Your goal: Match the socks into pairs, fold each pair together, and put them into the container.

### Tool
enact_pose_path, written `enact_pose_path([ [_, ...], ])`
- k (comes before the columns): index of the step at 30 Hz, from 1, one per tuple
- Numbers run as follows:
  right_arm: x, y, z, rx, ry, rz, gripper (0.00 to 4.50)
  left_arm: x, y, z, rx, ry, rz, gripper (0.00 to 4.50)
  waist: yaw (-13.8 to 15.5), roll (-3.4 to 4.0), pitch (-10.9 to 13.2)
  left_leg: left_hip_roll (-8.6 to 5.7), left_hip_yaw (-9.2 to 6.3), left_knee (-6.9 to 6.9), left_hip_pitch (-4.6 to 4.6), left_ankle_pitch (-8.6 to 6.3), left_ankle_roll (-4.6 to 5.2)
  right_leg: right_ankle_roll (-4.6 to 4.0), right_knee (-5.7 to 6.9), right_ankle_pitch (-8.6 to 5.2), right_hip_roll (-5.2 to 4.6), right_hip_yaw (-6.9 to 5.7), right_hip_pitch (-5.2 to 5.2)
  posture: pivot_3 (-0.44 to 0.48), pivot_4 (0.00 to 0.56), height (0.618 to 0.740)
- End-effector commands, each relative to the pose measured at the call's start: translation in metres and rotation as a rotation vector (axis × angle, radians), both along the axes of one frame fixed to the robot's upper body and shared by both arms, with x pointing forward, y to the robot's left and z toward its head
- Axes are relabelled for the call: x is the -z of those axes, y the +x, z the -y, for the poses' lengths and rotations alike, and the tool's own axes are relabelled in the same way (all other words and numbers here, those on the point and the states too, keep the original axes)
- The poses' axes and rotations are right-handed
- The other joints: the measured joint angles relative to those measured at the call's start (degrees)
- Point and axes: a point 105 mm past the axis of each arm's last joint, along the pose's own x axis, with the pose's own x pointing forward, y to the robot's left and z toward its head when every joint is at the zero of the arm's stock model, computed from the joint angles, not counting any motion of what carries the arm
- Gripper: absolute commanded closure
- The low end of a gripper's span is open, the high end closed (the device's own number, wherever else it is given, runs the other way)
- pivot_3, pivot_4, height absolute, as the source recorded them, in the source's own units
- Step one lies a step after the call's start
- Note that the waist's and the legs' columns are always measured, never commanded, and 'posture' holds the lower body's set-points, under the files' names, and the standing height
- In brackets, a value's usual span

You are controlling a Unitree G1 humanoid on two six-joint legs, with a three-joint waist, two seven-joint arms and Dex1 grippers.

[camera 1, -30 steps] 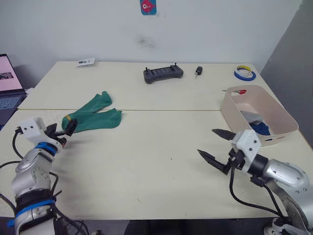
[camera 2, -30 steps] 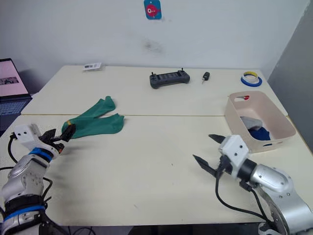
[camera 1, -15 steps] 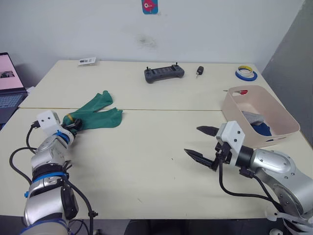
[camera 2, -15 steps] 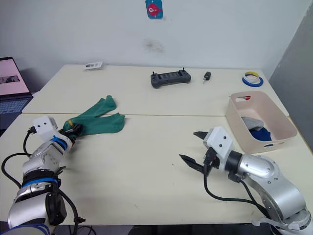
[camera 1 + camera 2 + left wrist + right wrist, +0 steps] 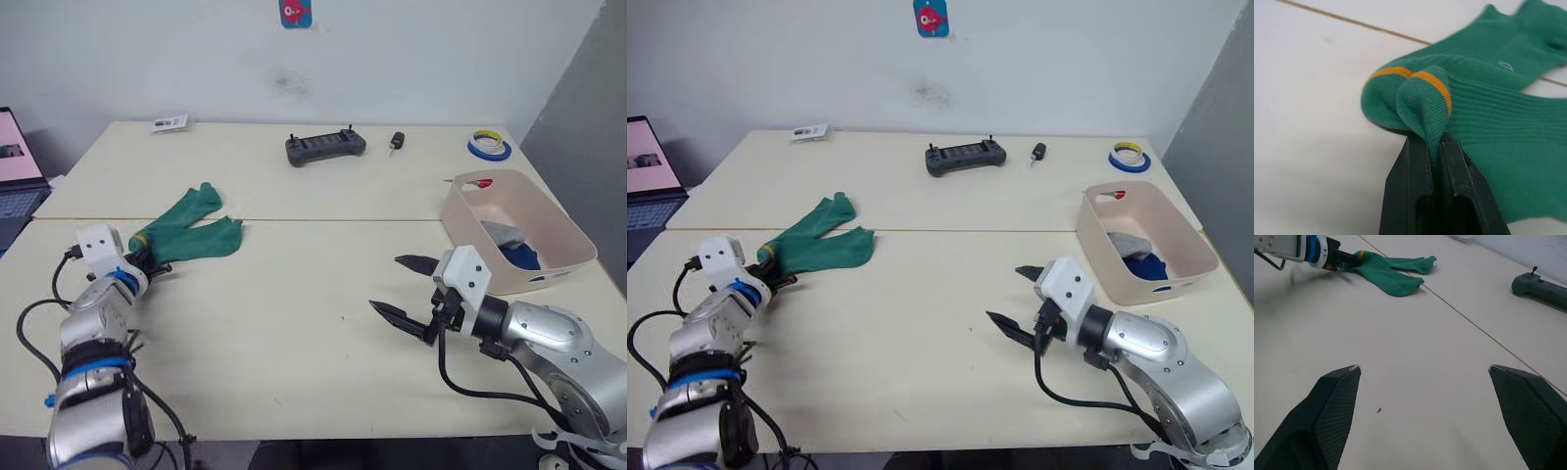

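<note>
Two green socks (image 5: 189, 229), cuffs pinched by left hand (image 5: 1433, 147)

Both arms are silver-grey metal with white box-shaped wrist housings, black looping cables and a blue band on the left arm; each end effector (image 5: 406, 287) has two black, pointed, textured fingers (image 5: 1334, 404)

cream table (image 5: 294, 323), seam across middle | green socks (image 5: 186, 230) pinched at cuffs by left gripper (image 5: 147, 262) | container (image 5: 514, 235) just beyond right gripper (image 5: 404, 286) | far edge: controller (image 5: 325, 147), key fob (image 5: 397, 142), tape roll (image 5: 488, 147), label card (image 5: 171, 123)
</note>
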Motion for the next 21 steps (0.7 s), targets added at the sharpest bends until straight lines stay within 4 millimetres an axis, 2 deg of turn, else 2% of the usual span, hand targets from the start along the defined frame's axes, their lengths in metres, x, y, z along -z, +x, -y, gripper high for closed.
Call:
enact_pose_path([
  [1,-0.01,-0.004,-0.002,-0.02,0.001,0.046,0.0,-0.011,-0.006,0.015,0.027,-0.05,0.037,4.46,0.0,0.0,0.0,-0.01,0.0,0.0,-0.01,0.0,0.01,0.0,-0.01,0.0,-0.01,0.0,0.0,0.0,0.15,0.74],
  [5,-0.009,-0.006,-0.002,-0.025,-0.005,0.039,0.0,-0.013,-0.017,0.03,0.042,-0.088,0.049,4.46,0.2,0.0,0.0,-0.04,-0.01,0.0,-0.01,-0.01,0.01,0.0,-0.04,0.0,-0.05,-0.01,0.03,0.0,0.15,0.74],
  [10,-0.007,-0.007,-0.001,-0.024,-0.004,0.03,0.0,-0.022,-0.02,0.02,-0.059,-0.125,0.153,4.46,0.2,0.0,0.0,-0.04,-0.01,-0.01,0.0,-0.01,0.01,0.0,-0.04,0.0,-0.03,-0.03,0.03,0.0,0.15,0.74],
  [14,-0.006,-0.007,-0.002,-0.028,-0.005,0.025,0.0,-0.016,-0.03,0.023,-0.042,-0.131,0.149,4.46,0.0,-0.01,0.0,-0.03,-0.01,-0.01,0.0,-0.01,0.01,0.0,-0.04,0.0,-0.01,-0.01,0.02,0.0,0.15,0.74],
  [18,-0.005,-0.008,-0.001,-0.035,-0.006,0.017,0.0,-0.007,-0.039,0.025,-0.075,-0.155,0.129,3.61,0.1,-0.02,0.0,-0.03,-0.01,-0.02,0.01,-0.01,0.01,0.0,-0.05,0.0,-0.01,0.0,0.02,0.0,0.15,0.74],
  [21,-0.004,-0.008,-0.001,-0.04,-0.007,0.011,0.0,0.0,-0.044,0.028,-0.105,-0.181,0.106,2.73,0.1,-0.02,0.0,-0.04,-0.02,-0.02,0.0,-0.01,0.01,0.0,-0.06,0.0,-0.01,0.0,0.03,0.0,0.15,0.74],
])
